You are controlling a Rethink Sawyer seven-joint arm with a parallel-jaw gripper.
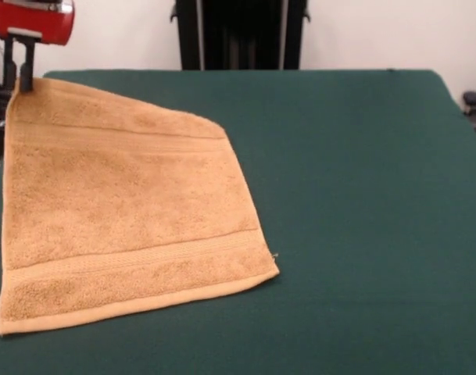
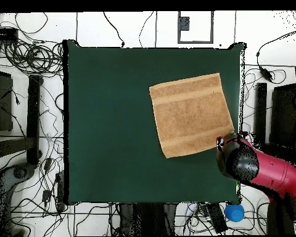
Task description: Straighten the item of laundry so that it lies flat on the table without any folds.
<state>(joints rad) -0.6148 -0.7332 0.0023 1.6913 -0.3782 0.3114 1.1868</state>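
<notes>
My arm (image 2: 271,173) had a glossy red shell, a black rounded wrist, and a black gripper (image 1: 24,76).

From the front, the arm (image 1: 30,19) is cut off by the top edge, and only the gripper (image 1: 24,78) and a bit of red shell show at the towel's (image 1: 120,211) far corner. From overhead, the arm's bulk hides that corner, so its grip there is unclear.

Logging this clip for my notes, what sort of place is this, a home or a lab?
Likely a robotics lab: a red robot arm over a green table holding one towel, with cables across the floor.
</notes>
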